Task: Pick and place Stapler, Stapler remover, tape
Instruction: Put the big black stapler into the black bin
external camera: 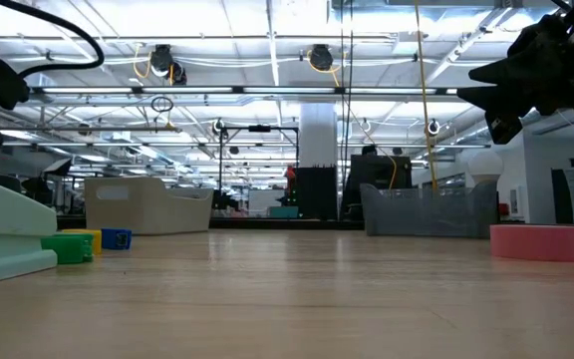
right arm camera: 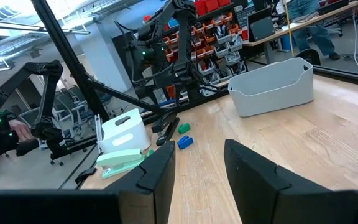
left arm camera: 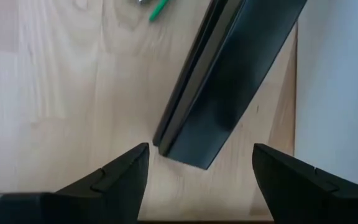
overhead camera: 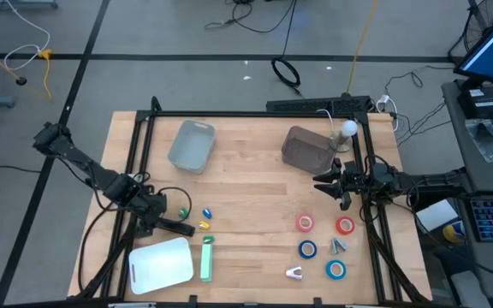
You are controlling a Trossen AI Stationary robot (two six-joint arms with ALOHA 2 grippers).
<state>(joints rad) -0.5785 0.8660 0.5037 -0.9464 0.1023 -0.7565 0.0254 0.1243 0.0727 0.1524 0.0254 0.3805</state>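
Jaws of the left gripper stand wide open and empty, straddling the near end of a black stapler that lies flat on the counter. Its long axis runs away from the jaws at a slant to the right, so a short drop and a squeeze across its narrow width looks enough. In the high view it sits at the counter's left front, beside a white bin and a green stapler. Right gripper hovers by the grey bin, jaws part open and empty. Red tape and blue tape lie nearer that arm.
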